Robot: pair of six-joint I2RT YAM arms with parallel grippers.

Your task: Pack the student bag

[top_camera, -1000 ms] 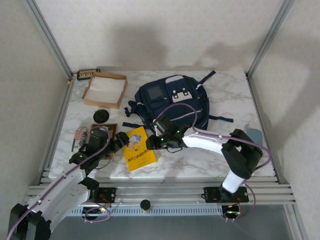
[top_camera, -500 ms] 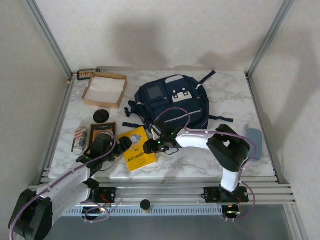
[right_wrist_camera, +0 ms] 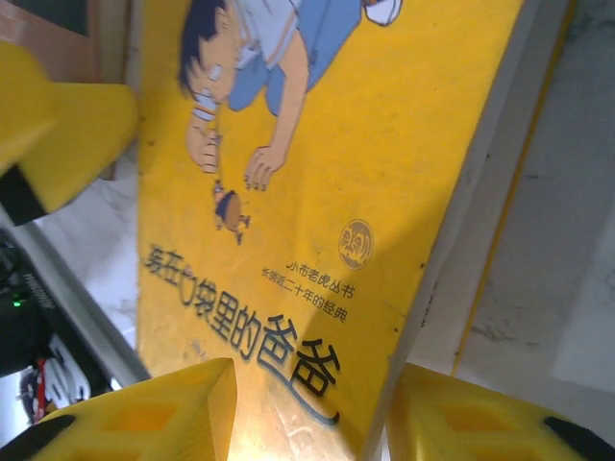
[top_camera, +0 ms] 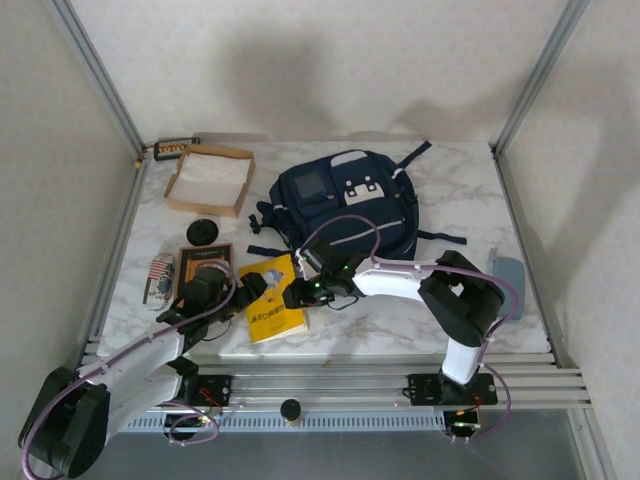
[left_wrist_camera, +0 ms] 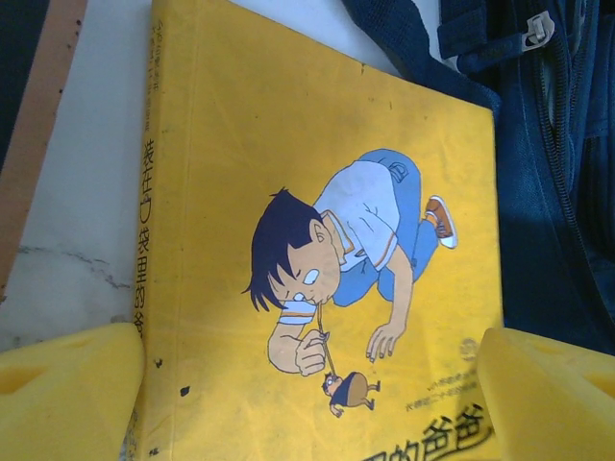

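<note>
student bag (top_camera: pixel 345 205) laid flat at table's (top_camera: pixel 455 195) far-middle edge, awaiting contents. yellow book (top_camera: pixel 272 307) near front edge, one side raised. right gripper (top_camera: pixel 291 296) clamped on that side, lifting. left gripper (top_camera: pixel 250 290) spread wide astride opposite side, bracing.

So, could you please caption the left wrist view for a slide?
Open left claw straddling a yellow book beside the student bag.

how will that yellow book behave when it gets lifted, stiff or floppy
The yellow book looks like a fairly thick paperback, but it probably flexes or droops if held by one edge. Its cover looks smooth, so it may slide on the marble table. Its shape is flat; rolling is unlikely.
</note>
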